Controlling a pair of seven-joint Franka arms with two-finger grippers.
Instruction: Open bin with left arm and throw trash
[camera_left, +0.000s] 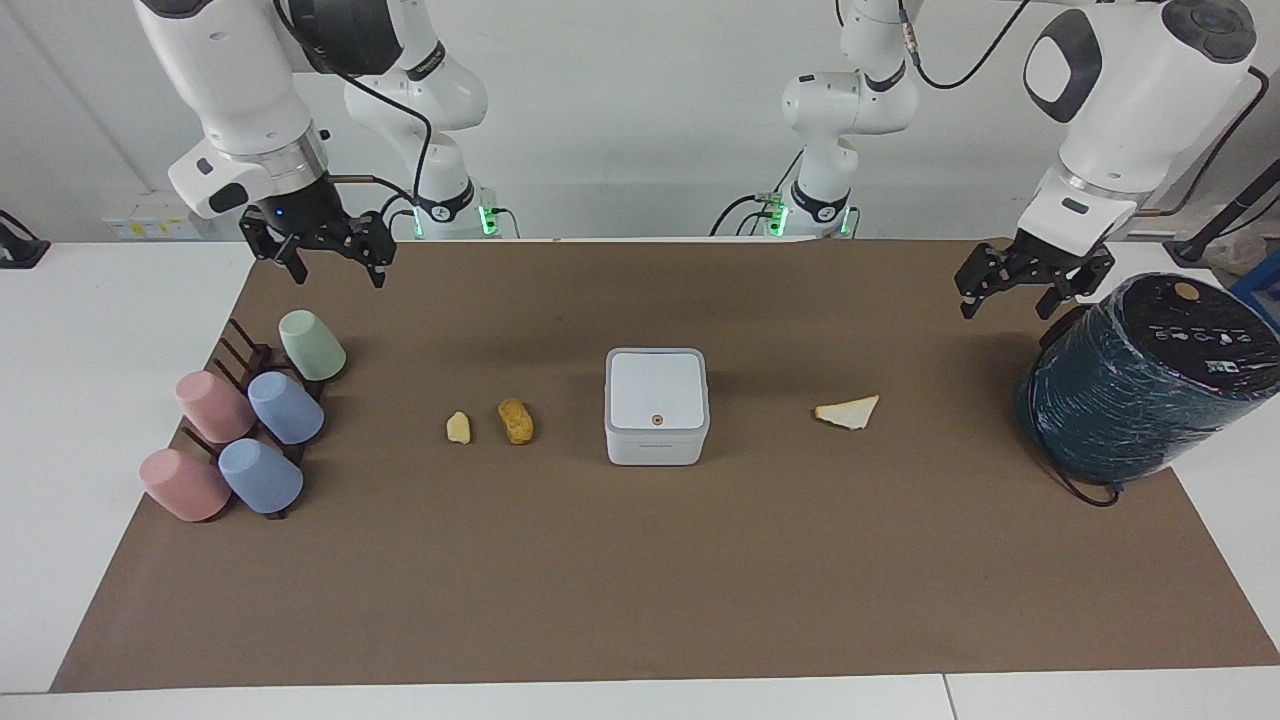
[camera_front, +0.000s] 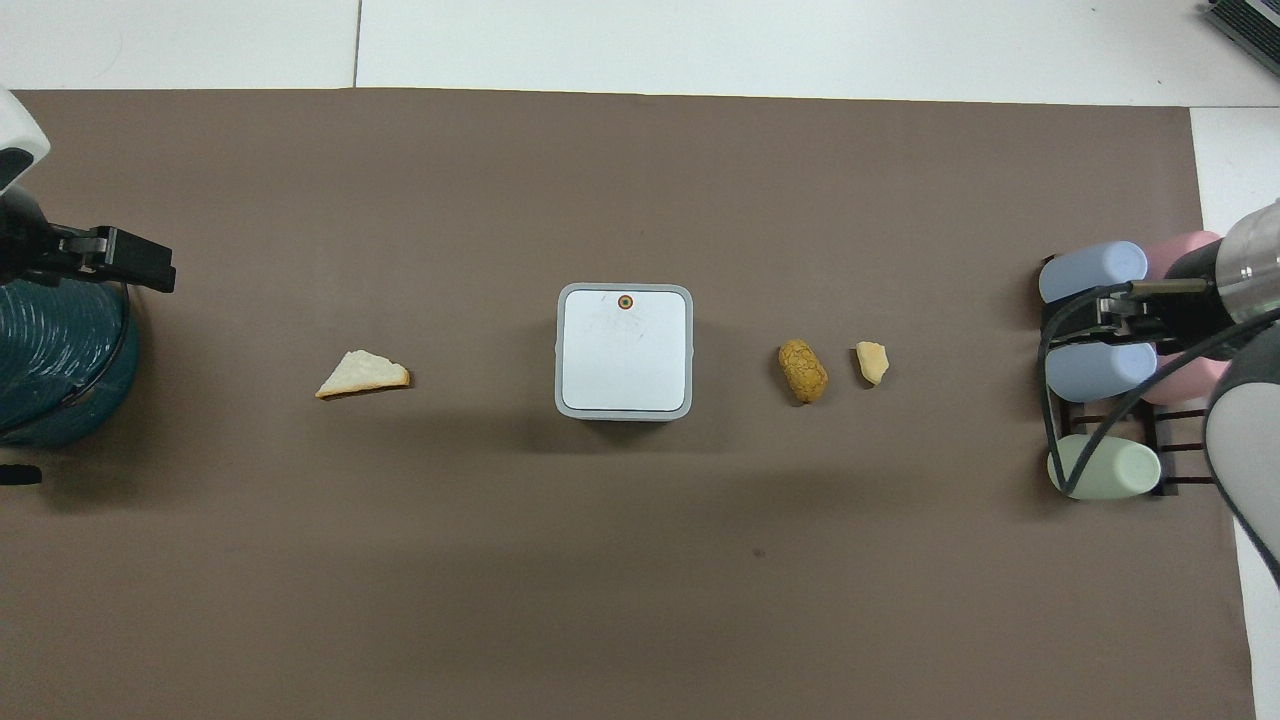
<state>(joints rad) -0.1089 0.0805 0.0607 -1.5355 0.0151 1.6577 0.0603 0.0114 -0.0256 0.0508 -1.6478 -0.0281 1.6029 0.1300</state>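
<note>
Opening bin first: bring your left end effector, spread and empty beside cylinder, onto shut lid's brown dot; right end effector waits, spread, empty.

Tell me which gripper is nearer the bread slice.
Left. The left gripper is raised beside the teal cylinder, at the bread slice's end; the right gripper hangs by the cups.

Closed white bin between trash

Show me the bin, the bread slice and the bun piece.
bin (camera_left: 656, 392): facing view, middle of its shut lid.
bread slice (camera_left: 848, 411): facing view, its white face.
bun piece (camera_front: 803, 370): overhead view, its crusty top.
</note>
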